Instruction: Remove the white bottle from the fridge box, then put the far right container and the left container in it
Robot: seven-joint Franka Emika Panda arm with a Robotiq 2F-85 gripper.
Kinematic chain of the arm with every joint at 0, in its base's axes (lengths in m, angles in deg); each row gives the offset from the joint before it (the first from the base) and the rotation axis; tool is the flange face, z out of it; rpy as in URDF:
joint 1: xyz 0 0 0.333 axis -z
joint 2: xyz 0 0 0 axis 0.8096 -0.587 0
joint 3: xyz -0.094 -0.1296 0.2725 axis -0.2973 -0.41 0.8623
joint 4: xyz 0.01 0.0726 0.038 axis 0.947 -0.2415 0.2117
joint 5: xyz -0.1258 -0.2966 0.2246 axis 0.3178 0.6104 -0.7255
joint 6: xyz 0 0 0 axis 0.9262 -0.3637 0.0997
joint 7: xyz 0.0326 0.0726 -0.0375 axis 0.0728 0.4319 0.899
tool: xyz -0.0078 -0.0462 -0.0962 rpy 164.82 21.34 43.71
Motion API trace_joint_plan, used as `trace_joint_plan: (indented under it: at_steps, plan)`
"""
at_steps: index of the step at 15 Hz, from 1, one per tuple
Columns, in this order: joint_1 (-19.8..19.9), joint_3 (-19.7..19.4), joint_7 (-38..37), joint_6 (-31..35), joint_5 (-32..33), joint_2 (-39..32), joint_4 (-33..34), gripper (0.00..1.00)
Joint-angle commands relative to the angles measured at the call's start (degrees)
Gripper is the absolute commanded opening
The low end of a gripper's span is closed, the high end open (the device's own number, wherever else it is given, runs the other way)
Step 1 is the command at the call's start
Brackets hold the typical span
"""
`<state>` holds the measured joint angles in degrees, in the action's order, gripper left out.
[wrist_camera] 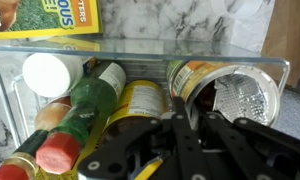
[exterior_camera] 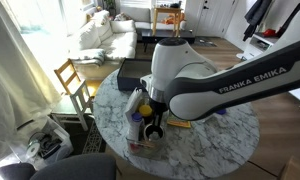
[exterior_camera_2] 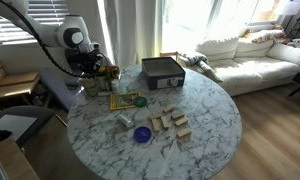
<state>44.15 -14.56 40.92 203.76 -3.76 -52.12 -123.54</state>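
Your gripper [wrist_camera: 190,140] hangs over the far right container [wrist_camera: 235,95], which tilts inside the fridge box [wrist_camera: 140,47] at the counter edge by the robot's base. The jaws clench its rim. Ease it down level, clear of the yellow jar [wrist_camera: 140,100], before letting go. The white bottle [wrist_camera: 50,72] seemingly stands at the box's opposite end.

Your gripper [wrist_camera: 190,135] stands nearly closed, though it blurs into one dark mass at the wrist view's bottom edge, which also cuts off the bottles [wrist_camera: 90,115] in the fridge box [wrist_camera: 286,75].
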Motion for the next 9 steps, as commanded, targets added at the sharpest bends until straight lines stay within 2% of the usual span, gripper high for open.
trace_joint_plan:
  at_steps: [1, 8, 9]
  plan:
    - [-0.16, -0.44, -1.99, 1.02, 1.79, -1.11, 0.5, 0.03]
    - [0.01, -0.57, -2.45, 1.06, 1.72, -1.52, 0.68, 0.03]
    - [0.04, -0.49, -2.33, 0.89, 1.6, -1.52, 0.69, 0.05]
